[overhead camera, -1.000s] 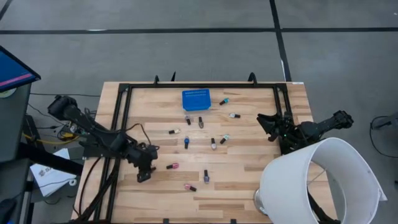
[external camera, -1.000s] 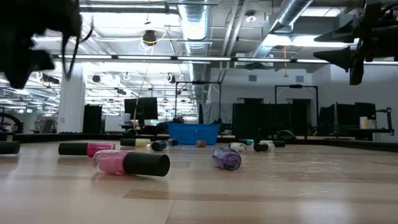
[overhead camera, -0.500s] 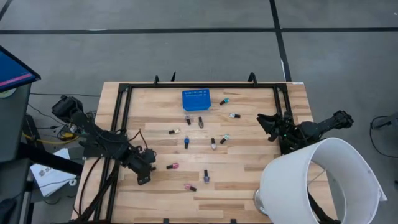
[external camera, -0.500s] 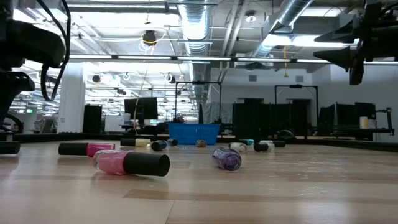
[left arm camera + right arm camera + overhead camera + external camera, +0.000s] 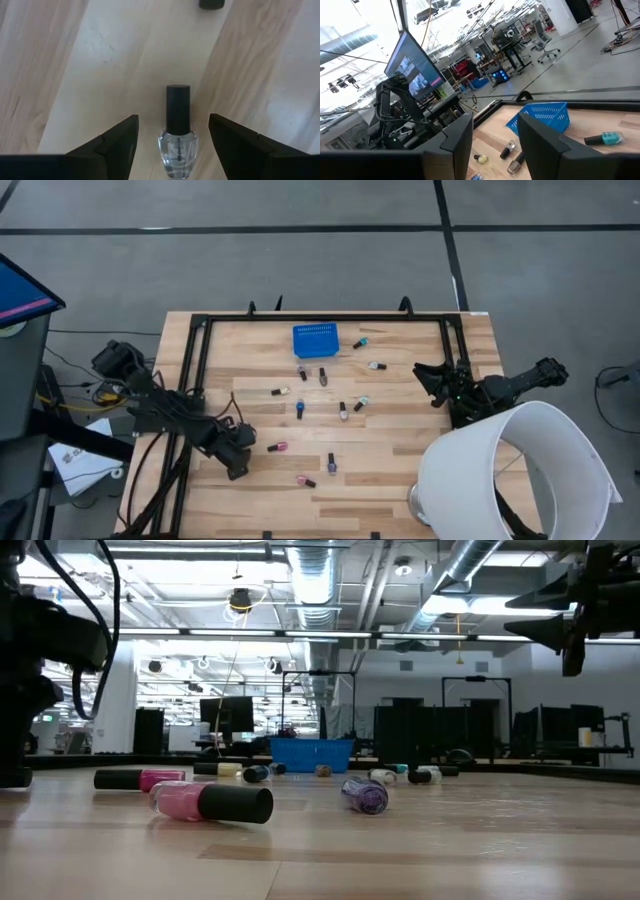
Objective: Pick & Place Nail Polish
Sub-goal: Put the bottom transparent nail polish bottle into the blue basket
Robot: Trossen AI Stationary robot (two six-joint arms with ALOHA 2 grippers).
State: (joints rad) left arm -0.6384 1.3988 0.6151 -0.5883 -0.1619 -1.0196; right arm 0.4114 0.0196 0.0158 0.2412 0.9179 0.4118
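The left gripper (image 5: 172, 137) is down at the table's (image 5: 400, 480) left-front area, fingers spread on either side of a clear bottle (image 5: 177, 137) without touching it. The bottle lies flat, its long axis in line with the fingers, dark cap pointing away from the wrist; its base is cut off at the frame edge, and in the high view the gripper hides it. Other bottles (image 5: 343, 411) lie scattered mid-table, pointing various ways, near the blue basket (image 5: 315, 340). The right gripper (image 5: 432, 383) hangs above the right side, fingers apart, holding nothing.
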